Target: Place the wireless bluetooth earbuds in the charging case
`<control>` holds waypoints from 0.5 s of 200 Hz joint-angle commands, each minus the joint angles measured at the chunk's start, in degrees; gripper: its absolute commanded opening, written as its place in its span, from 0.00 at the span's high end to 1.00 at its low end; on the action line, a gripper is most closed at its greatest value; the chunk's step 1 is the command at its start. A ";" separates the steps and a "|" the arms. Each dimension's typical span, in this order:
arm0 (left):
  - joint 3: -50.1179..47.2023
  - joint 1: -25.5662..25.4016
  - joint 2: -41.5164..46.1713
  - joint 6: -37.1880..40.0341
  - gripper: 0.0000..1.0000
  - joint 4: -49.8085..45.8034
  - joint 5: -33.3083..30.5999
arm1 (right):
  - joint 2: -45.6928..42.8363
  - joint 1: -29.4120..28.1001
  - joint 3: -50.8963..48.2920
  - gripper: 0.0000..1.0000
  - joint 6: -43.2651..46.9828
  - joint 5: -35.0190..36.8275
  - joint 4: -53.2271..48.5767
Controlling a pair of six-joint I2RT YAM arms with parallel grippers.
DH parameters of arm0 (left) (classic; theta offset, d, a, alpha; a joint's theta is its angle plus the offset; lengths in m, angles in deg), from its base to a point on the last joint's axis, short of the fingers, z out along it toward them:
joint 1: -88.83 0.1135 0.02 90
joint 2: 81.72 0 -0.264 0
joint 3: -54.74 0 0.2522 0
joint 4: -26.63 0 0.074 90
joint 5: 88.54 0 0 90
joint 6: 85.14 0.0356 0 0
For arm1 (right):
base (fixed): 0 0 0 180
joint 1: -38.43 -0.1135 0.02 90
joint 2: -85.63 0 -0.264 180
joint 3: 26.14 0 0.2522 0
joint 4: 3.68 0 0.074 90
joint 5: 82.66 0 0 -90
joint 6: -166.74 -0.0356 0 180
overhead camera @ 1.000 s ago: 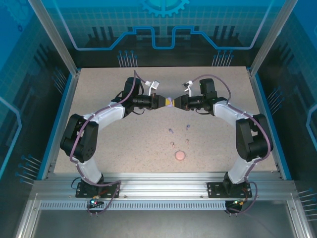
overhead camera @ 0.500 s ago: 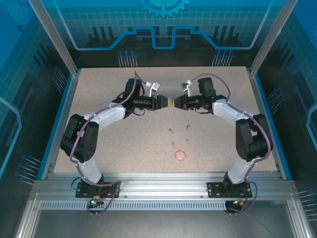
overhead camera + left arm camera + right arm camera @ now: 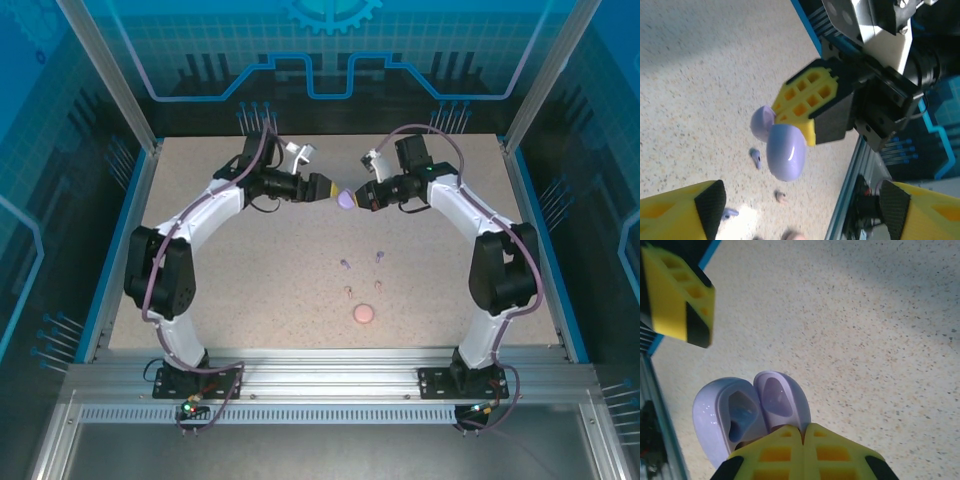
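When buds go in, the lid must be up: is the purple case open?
Open: the purple case shows both halves spread, cavities visible.

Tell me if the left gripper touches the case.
Apart. Left wrist view: the left gripper stands open, clear gaps to the case; the right gripper holds it.

From above, light falls even and bright on the table (image 3: pixel 250 280), with faint soft shadows under the arms (image 3: pixel 160 280) and dim blue walls (image 3: pixel 50 200). At the left wrist a white glare patch burns out the table near the bottom edge, shadow dulls its top left, and the case (image 3: pixel 786 152) carries a glossy highlight. The right wrist view is sharp, shaded upper right.
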 commanded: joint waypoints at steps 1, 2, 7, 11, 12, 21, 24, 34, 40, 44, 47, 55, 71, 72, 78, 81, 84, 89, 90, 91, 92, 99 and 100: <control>5.04 0.41 -5.64 9.86 0.20 -15.71 6.03 | 1.50 -0.25 2.26 1.00 7.90 0.74 -5.02; 5.28 0.41 -5.87 10.07 0.20 -16.15 6.07 | 1.53 -0.26 2.23 1.00 7.97 0.78 -4.94; 6.37 0.36 -6.83 10.89 0.21 -17.83 6.32 | 1.62 -0.27 2.20 1.00 8.18 0.91 -4.73; 7.28 0.40 -7.49 11.50 0.21 -18.91 6.49 | 1.70 -0.37 2.28 1.00 8.33 0.95 -4.55; 7.46 0.36 -7.68 11.67 0.21 -19.07 6.48 | 1.72 -0.41 2.33 1.00 8.35 0.97 -4.48; 9.17 0.39 -9.08 12.81 0.22 -20.94 6.67 | 1.87 -0.38 2.52 1.00 8.53 0.83 -4.35; 9.80 0.40 -9.50 13.07 0.22 -21.36 6.65 | 1.98 -0.47 2.61 1.00 8.60 0.98 -4.38; 11.28 0.40 -10.64 13.30 0.23 -22.17 6.80 | 2.25 -0.56 2.94 1.00 8.81 1.10 -4.47; 12.10 0.34 -11.26 13.47 0.24 -22.52 6.97 | 2.35 -0.62 3.06 1.00 8.89 1.01 -4.44; 12.62 0.32 -11.63 13.43 0.24 -22.57 7.07 | 2.44 -0.76 3.20 1.00 8.95 0.84 -4.47; 13.03 0.35 -11.91 13.43 0.25 -22.61 7.15 | 2.50 -0.75 3.25 1.00 8.99 0.83 -4.56; 14.10 0.32 -12.65 13.43 0.25 -22.85 7.40 | 2.67 -0.94 3.52 1.00 9.00 0.79 -4.59; 16.38 0.24 -14.31 13.42 0.29 -23.74 8.63 | 2.84 -1.53 3.86 1.00 8.72 0.15 -4.38; 16.58 0.24 -14.43 13.43 0.29 -23.81 8.74 | 2.81 -1.56 3.91 1.00 8.72 0.13 -4.35; 17.32 0.14 -14.94 13.43 0.31 -24.19 9.05 | 2.87 -1.69 4.15 1.00 8.64 0.03 -4.38; 17.65 0.06 -15.12 13.43 0.31 -24.38 9.22 | 3.00 -1.83 4.25 1.00 8.64 0.05 -4.34; 17.94 -0.01 -15.35 13.52 0.32 -24.50 9.32 | 3.08 -1.90 4.35 1.00 8.57 0.05 -4.33; 18.37 -0.06 -15.62 13.63 0.33 -24.84 9.49 | 3.10 -2.02 4.55 1.00 8.51 0.03 -4.33; 18.49 -0.14 -15.65 13.66 0.33 -24.89 9.52 | 3.12 -1.98 4.56 1.00 8.49 0.03 -4.38; 18.56 -0.17 -15.71 13.72 0.33 -25.00 9.53 | 3.17 -2.05 4.57 1.00 8.48 0.03 -4.35; 18.63 -0.24 -15.79 13.75 0.33 -25.11 9.58 | 3.16 -2.08 4.61 1.00 8.47 0.03 -4.34; 19.00 -0.48 -16.01 14.00 0.34 -25.46 9.59 | 3.31 -2.19 4.89 1.00 8.38 -0.12 -4.45; 19.03 -0.52 -16.03 14.02 0.34 -25.51 9.61 | 3.36 -2.20 4.95 1.00 8.38 -0.13 -4.44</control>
